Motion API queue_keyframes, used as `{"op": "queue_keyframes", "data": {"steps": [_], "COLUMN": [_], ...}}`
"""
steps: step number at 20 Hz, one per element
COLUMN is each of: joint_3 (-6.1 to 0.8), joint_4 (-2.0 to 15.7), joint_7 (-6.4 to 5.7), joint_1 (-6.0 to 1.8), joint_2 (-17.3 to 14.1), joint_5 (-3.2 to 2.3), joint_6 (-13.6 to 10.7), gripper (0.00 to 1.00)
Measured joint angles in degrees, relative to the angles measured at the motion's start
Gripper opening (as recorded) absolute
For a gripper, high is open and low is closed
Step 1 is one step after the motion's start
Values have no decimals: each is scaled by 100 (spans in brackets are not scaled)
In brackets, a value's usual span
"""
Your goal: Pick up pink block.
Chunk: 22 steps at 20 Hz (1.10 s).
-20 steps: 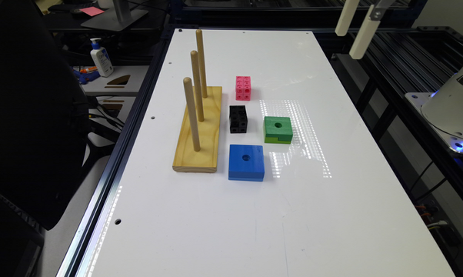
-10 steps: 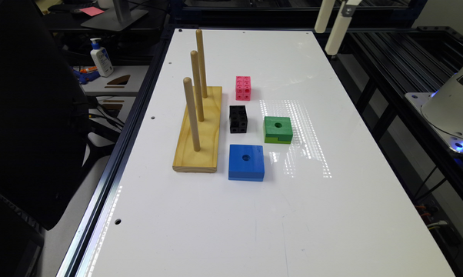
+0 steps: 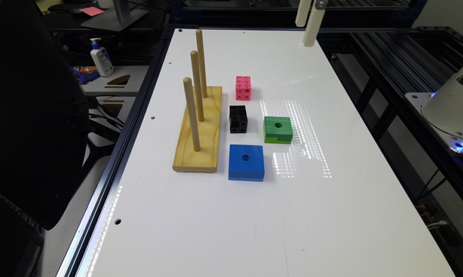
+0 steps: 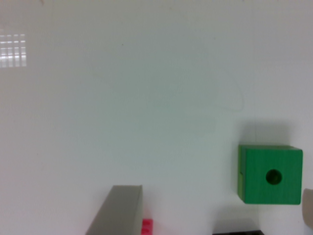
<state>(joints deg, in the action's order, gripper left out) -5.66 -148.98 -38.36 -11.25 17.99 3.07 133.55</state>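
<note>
The pink block (image 3: 243, 87) sits on the white table (image 3: 231, 215), at the far end of a row with a black cube and a blue block. In the wrist view just a sliver of the pink block (image 4: 146, 227) shows, beside one grey finger (image 4: 117, 213). My gripper (image 3: 306, 32) hangs high over the table's far end, to the exterior view's right of the pink block and well apart from it. In the wrist view the gripper (image 4: 215, 192) is open, with nothing between its fingers.
A black cube (image 3: 238, 119) lies just nearer than the pink block, and a blue square block (image 3: 246, 162) nearer still. A green block with a hole (image 3: 278, 129) (image 4: 270, 174) sits to their right. A wooden base with three upright pegs (image 3: 198, 127) stands to the left.
The gripper has moved toward the exterior view's left along the table's far end, closer to the blocks. No block has moved.
</note>
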Motion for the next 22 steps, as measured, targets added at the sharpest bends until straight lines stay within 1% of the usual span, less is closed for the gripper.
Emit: {"op": "queue_keyframes", "data": {"steps": [2,6,10,11,13,16,18,20,22], "joint_3": [0,0,4,4,5,5,5,5,5], "joint_4": [124,278,447,525,642,819,921,1005,1054], "joint_7": [4,8,60,106,163,224,245,245,245], "joint_1": [-8,-30,-111,-154,-213,-275,-299,-304,-306], "joint_2": [-145,-312,-447,-520,-643,-831,-940,-1033,-1081], "joint_5": [-6,-21,-43,-44,-45,-48,-52,-62,-70], "joint_6": [0,0,1,1,1,1,1,1,1], "gripper": [100,100,100,100,100,100,100,100,100]}}
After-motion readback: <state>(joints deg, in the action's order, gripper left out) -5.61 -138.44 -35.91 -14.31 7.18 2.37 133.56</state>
